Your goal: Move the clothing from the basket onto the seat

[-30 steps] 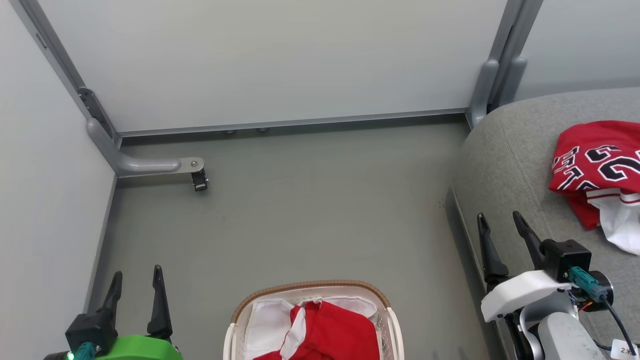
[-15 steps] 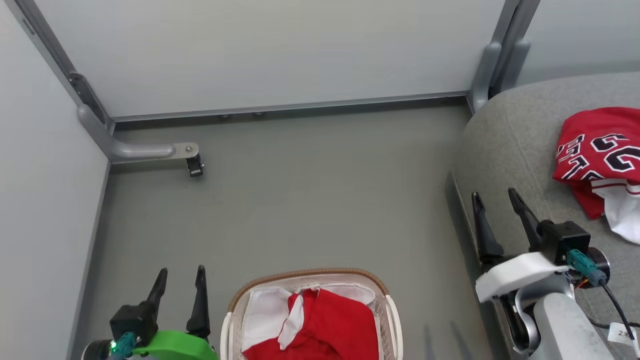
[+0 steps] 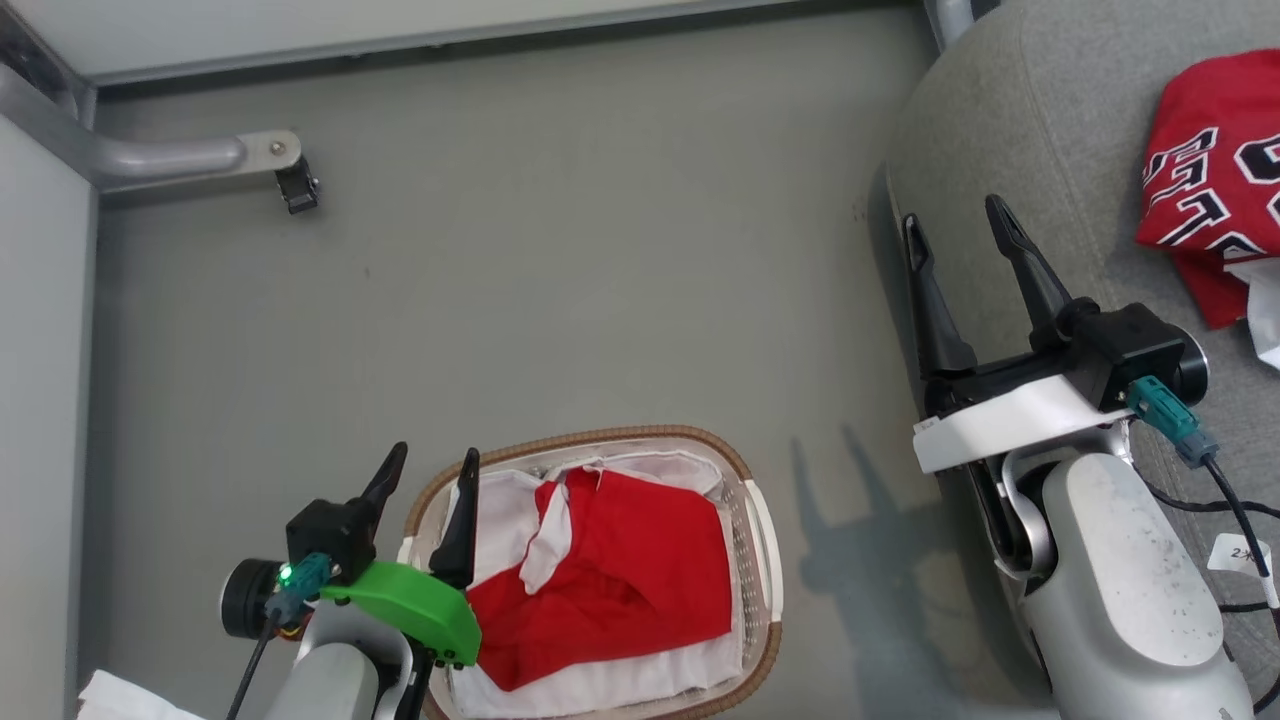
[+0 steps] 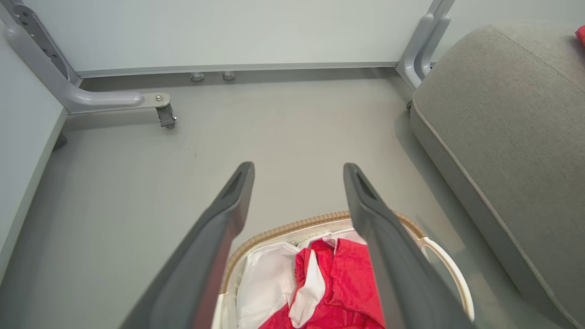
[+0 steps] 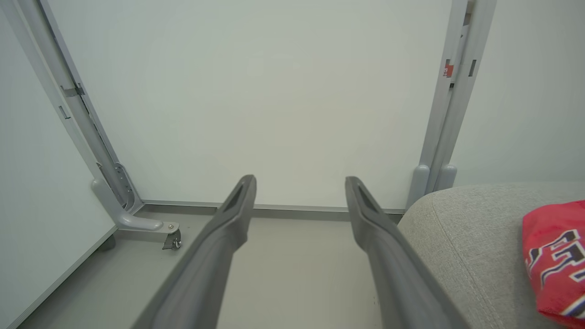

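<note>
Basket (image 3: pixel 640 437) — oval, white, with a brown woven rim, standing on the grey floor (image 3: pixel 550 280); holds one red jersey (image 3: pixel 620 570) crumpled over the white liner (image 3: pixel 505 510). Seat (image 3: pixel 1040 120) — grey cushion to the right, with a lettered jersey (image 3: pixel 1210 180) lying on top. Left gripper (image 3: pixel 434 455): fingers spread wide, empty, over the basket's left rim. Right gripper (image 3: pixel 951 212): fingers likewise spread wide, empty, over the seat's left edge, apart from the lettered jersey.
</note>
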